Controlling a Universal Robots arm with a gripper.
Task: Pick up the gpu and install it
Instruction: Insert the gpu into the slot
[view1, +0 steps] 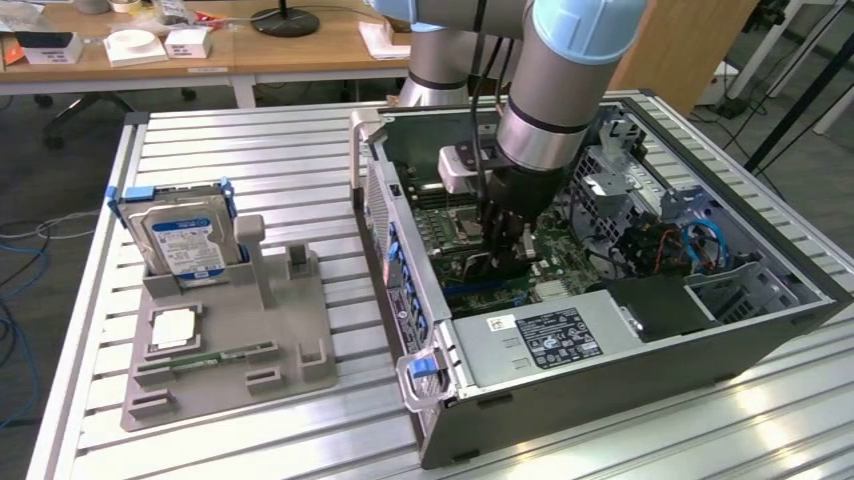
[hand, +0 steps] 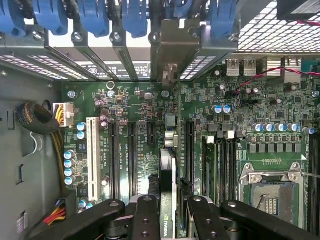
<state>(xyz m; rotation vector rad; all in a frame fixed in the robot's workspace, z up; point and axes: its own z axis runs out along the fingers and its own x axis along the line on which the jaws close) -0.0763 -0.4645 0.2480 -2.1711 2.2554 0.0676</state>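
The pincer is clenched on the gpu, which is held on edge between the fingers, low over the green motherboard inside the open computer case. The card's metal bracket is seen at the case's rear slots, among blue clips. Outside the case, on the slatted surface, a grey holder carries a hard drive and a memory stick.

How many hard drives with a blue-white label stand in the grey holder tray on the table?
1: the boxy hard drive with a blue-white label stands upright in the grey holder tray, at the exterior view's left.
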